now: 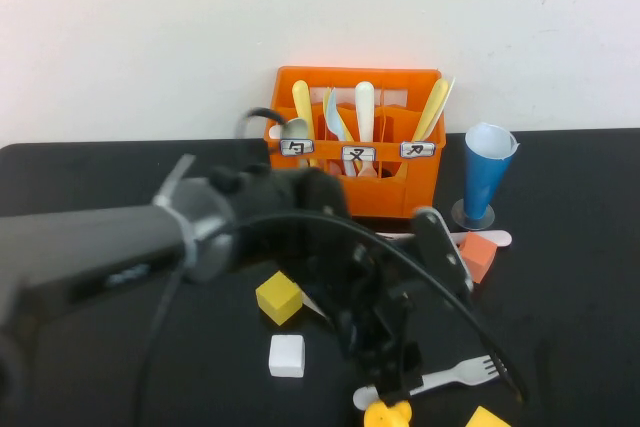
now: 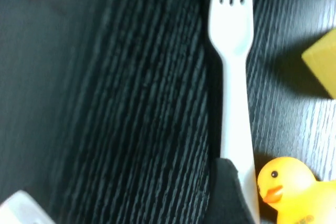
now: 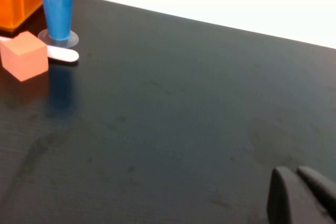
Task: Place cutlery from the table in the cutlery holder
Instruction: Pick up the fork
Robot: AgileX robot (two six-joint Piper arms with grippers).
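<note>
So step: left gripper [image 1: 400, 387] open over white plastic fork [image 2: 231, 77] | next: close on handle, carry to orange plastic cutlery holder [image 1: 358, 187] at 12 o'clock | right gripper [image 3: 304, 195] parked, fingers together

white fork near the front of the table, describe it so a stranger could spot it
Start at the orange cutlery holder at the back of the black table. Come to the near edge: the white fork lies flat beside a yellow rubber duck, the only tined utensil outside the crate.

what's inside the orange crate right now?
The orange plastic crate holds upright pale cutlery handles: yellow, blue-grey, cream, yellow. Their lower ends are hidden by the crate's front wall.
</note>
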